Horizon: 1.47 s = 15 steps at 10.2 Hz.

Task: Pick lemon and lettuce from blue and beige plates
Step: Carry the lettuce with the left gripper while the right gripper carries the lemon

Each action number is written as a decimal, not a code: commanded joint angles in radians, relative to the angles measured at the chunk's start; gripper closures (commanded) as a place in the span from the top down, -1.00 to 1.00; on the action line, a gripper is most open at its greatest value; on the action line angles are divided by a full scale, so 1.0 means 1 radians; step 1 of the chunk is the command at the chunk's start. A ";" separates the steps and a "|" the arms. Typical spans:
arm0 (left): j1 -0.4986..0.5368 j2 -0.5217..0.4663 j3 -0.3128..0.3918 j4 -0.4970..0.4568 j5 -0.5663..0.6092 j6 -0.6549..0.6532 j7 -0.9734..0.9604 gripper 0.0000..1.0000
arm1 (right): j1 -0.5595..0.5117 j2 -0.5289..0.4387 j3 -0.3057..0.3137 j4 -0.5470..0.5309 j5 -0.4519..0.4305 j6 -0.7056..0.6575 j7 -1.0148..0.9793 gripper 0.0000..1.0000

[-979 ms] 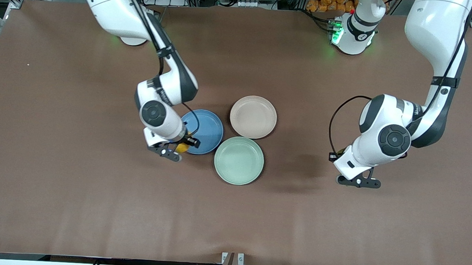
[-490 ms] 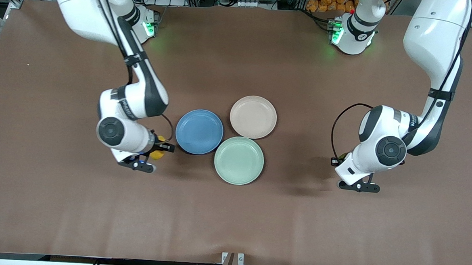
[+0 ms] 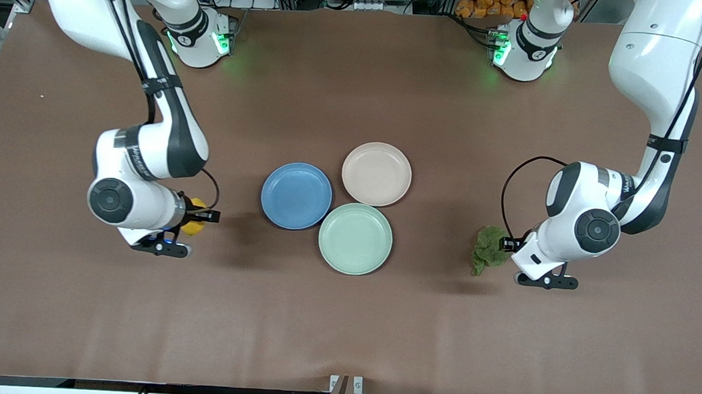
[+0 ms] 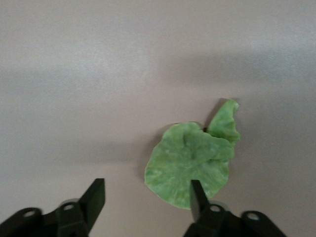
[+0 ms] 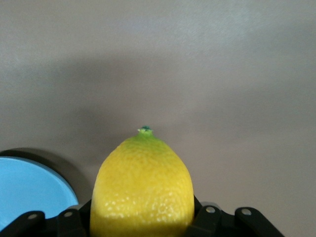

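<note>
The lemon [image 3: 193, 223] is yellow and held in my right gripper [image 3: 198, 218], which is shut on it above bare table, off the blue plate [image 3: 296, 195] toward the right arm's end. In the right wrist view the lemon [image 5: 143, 190] fills the space between the jaws of the right gripper [image 5: 143, 219]. The lettuce [image 3: 489, 248] lies flat on the table toward the left arm's end. My left gripper [image 3: 515, 249] is open just above it; in the left wrist view the leaf [image 4: 190, 165] sits by one finger of the left gripper [image 4: 147, 200]. The beige plate [image 3: 377, 174] is empty.
A pale mint-green plate [image 3: 355, 238] sits nearer the front camera, touching the blue and beige plates; it is empty. The blue plate's rim [image 5: 29, 190] shows in the right wrist view. The brown table [image 3: 344, 323] stretches wide around the plates.
My right gripper has carried the lemon from the blue plate toward the right arm's end of the table. My left gripper has let the lettuce go onto the table.
</note>
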 commanded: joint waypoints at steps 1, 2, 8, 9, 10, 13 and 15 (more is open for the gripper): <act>0.014 -0.017 -0.018 -0.032 -0.021 0.010 -0.048 1.00 | -0.035 -0.042 0.013 -0.017 -0.024 -0.023 -0.064 -0.14; 0.011 -0.038 -0.020 -0.060 -0.019 0.028 -0.068 1.00 | -0.053 -0.056 0.013 -0.020 -0.024 -0.041 -0.099 -0.14; 0.019 -0.118 -0.026 -0.079 -0.022 -0.001 -0.072 1.00 | -0.134 -0.188 0.003 -0.210 -0.030 0.020 -0.235 -0.14; 0.022 -0.120 -0.026 -0.079 -0.024 -0.001 -0.080 1.00 | -0.140 -0.212 -0.012 -0.282 -0.030 0.096 -0.244 -0.14; 0.020 -0.120 -0.026 -0.080 -0.024 -0.001 -0.112 1.00 | -0.148 -0.231 -0.014 -0.342 -0.030 0.159 -0.273 -0.14; 0.025 -0.118 -0.025 -0.079 -0.022 -0.001 -0.129 1.00 | -0.177 -0.232 -0.016 -0.472 -0.030 0.343 -0.331 -0.14; 0.023 -0.117 -0.025 -0.083 -0.024 -0.001 -0.132 1.00 | -0.180 -0.216 -0.016 -0.532 -0.028 0.461 -0.331 -0.14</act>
